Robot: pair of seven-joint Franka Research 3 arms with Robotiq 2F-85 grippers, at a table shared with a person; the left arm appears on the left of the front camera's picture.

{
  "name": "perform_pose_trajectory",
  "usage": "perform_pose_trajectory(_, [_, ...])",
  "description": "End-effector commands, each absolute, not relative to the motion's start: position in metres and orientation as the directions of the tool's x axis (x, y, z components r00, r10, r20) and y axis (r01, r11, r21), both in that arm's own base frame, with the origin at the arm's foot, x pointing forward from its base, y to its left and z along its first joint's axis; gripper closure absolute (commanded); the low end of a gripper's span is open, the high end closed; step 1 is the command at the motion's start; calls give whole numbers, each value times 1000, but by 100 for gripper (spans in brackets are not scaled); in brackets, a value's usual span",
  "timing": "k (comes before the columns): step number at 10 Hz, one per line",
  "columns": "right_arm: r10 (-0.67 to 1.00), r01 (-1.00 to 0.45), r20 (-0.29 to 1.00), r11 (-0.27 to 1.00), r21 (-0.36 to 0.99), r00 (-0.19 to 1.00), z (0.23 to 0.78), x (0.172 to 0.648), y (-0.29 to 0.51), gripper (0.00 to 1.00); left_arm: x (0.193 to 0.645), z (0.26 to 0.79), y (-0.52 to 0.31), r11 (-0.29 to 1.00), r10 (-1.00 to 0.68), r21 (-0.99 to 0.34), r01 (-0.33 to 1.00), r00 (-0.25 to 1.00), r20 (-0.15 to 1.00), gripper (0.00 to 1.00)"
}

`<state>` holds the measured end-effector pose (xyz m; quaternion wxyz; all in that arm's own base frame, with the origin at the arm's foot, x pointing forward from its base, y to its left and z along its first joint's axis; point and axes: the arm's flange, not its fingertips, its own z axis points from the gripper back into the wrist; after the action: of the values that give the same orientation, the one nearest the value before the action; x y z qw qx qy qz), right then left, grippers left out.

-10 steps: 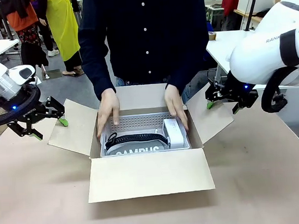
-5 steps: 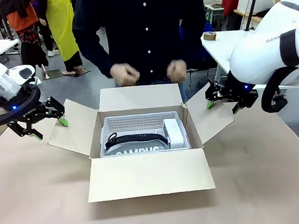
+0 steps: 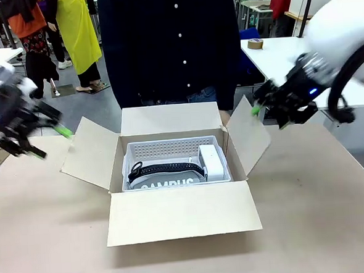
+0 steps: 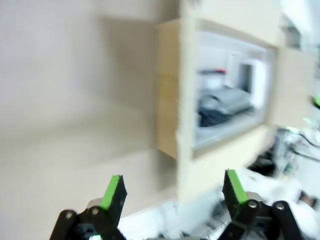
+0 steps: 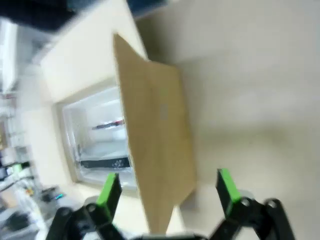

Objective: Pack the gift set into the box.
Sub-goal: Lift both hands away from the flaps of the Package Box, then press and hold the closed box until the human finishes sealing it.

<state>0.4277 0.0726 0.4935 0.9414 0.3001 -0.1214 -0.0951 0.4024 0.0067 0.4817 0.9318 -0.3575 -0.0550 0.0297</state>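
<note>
Open box (image 3: 181, 217) between the two grippers, gift set (image 3: 174, 168) lying flat inside it. Off one side the left gripper (image 3: 51, 142), close by the other the right gripper (image 3: 270, 117) — both spread wide, empty.

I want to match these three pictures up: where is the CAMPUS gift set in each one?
Front view: gift set at the centre, inside the open box.
Left wrist view: gift set upper right, blurred, in the box.
Right wrist view: gift set left of centre, in the box.
Shared landmark: the brown box around it.
</note>
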Motion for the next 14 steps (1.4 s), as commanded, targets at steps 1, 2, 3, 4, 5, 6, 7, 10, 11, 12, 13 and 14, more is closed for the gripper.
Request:
perform_pose_trajectory(1, [-417,286,-160,261,922,895,522,388,-44,0,386,491,110,183,26,-982,42,999,47,0])
perform_pose_trajectory(2, [-449,346,-246,155,925,859,502,375,-76,0,379,469,135,52,86,-999,12,996,17,0])
perform_pose_trajectory(3, [-470,385,-310,72,920,827,474,367,-98,0,374,439,149,-63,128,-997,-35,991,-43,0])
perform_pose_trajectory(4, [-484,436,-382,-3,900,787,443,363,-114,0,371,414,156,-155,160,-985,-74,982,-99,0])
perform_pose_trajectory(5, [-524,481,-434,-54,875,732,417,367,-122,0,374,398,157,-188,199,-972,-142,964,-179,0])
perform_pose_trajectory(6, [-636,563,-410,47,825,654,408,383,-106,0,391,397,147,-127,193,-954,-273,936,-293,0])
perform_pose_trajectory(7, [-480,431,-337,96,897,810,443,339,-136,0,346,414,168,-4,201,-999,-49,978,-48,0])
perform_pose_trajectory(10, [-480,431,-337,96,897,810,443,339,-136,0,346,414,168,-4,201,-999,-49,978,-48,0])
perform_pose_trajectory(11, [-480,431,-337,96,897,810,443,339,-136,0,346,414,168,-4,201,-999,-49,978,-48,0])
perform_pose_trajectory(12, [-480,431,-337,96,897,810,443,339,-136,0,346,414,168,-4,201,-999,-49,978,-48,0])
perform_pose_trajectory(13, [-480,431,-337,96,897,810,443,339,-136,0,346,414,168,-4,201,-999,-49,978,-48,0])
perform_pose_trajectory(14, [-480,431,-337,96,897,810,443,339,-136,0,346,414,168,-4,201,-999,-49,978,-48,0])
